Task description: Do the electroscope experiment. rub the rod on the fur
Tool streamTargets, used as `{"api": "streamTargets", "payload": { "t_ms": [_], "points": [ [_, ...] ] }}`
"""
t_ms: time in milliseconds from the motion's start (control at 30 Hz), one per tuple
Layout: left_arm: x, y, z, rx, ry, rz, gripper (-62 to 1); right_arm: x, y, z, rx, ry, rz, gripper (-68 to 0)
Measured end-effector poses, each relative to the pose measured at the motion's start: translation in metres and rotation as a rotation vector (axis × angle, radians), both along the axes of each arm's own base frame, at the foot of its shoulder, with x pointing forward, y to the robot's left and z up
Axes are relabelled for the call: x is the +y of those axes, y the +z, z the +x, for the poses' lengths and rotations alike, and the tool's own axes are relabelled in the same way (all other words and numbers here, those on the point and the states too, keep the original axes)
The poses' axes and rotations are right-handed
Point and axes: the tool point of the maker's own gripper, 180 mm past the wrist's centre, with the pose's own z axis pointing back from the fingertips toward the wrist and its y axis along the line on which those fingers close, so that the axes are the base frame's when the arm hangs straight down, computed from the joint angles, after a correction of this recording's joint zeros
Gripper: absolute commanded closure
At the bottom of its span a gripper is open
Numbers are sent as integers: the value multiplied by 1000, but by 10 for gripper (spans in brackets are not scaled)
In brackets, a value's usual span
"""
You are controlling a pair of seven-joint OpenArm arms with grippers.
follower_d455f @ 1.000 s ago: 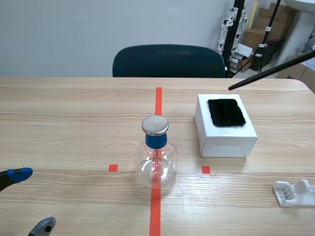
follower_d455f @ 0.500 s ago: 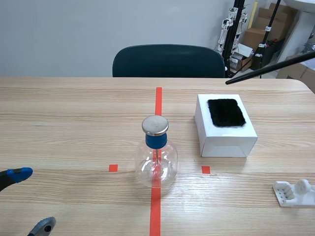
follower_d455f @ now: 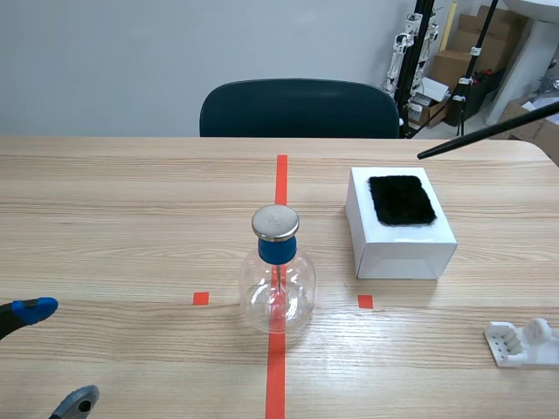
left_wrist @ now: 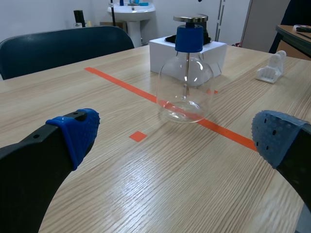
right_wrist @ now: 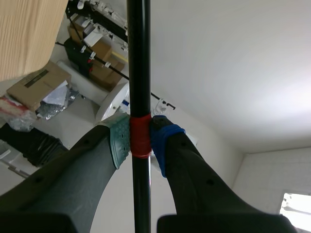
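We take the electroscope (follower_d455f: 278, 279) as our mark: a clear glass flask with a blue collar and a flat metal cap. It stands upright on the long orange-red tape line (follower_d455f: 280, 175) of the wooden table (follower_d455f: 131, 201).

Right of the flask and a little farther out sits a white box (follower_d455f: 402, 249). The black fur (follower_d455f: 401, 199) lies flat on its top face.

The rod (follower_d455f: 489, 131), thin and black, hangs in the air beyond and to the right of the flask, on a slant. Its free tip sits just past the box's far right corner, and the shaft rises away to the right. We see a gap between rod and fur; they do not touch.

The right gripper (right_wrist: 141, 138) shows only in its own wrist view. Its fingers are clamped on the rod, the grey-green pad (right_wrist: 120, 138) on one side and the blue pad (right_wrist: 163, 141) on the other. Both press on a red band (right_wrist: 140, 136) wrapped round the shaft, which runs straight ahead between them.

The left gripper (left_wrist: 175, 141) sits low over the table, left of the flask and nearer the robot. Its jaws are spread wide with nothing held. In its wrist view the flask stands ahead of it, well apart.

A white plastic stand (follower_d455f: 522, 342) lies right of the flask and nearer the robot. A dark chair (follower_d455f: 300, 109) stands beyond the flask, behind the table's far edge.
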Motion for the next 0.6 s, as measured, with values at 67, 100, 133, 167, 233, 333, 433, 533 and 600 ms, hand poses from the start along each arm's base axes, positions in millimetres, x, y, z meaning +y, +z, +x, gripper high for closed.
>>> {"api": "streamTargets", "payload": {
  "t_ms": [67, 100, 133, 167, 233, 333, 433, 533, 600],
  "points": [
    [0, 0, 0, -2, 0, -2, -623, -1, 13, 7, -42, -6, -1, 1],
    [0, 1, 0, -2, 0, -2, -623, -2, 19, 10, -60, -9, -1, 1],
    [0, 1, 0, -2, 0, -3, -623, -2, 24, 12, -79, -9, -5, 1],
    [0, 1, 0, -2, 0, -3, -623, -1, 27, 13, -89, -6, -14, 1],
    [0, 1, 0, -2, 0, -3, -623, 0, 27, 14, -92, -1, -21, 1],
    [0, 1, 0, -4, 0, -4, -623, 9, 17, 13, -68, 20, -8, 1],
    [0, 1, 0, -4, 0, -4, -623, 14, 11, 19, -70, 3, 6, 1],
    [0, 1, 0, -4, 0, -4, -623, 7, 14, 32, -147, -53, 18, 0],
    [0, 1, 0, -4, 0, -4, -623, 1, 7, 38, -161, -84, 19, 0]
  ]
}}
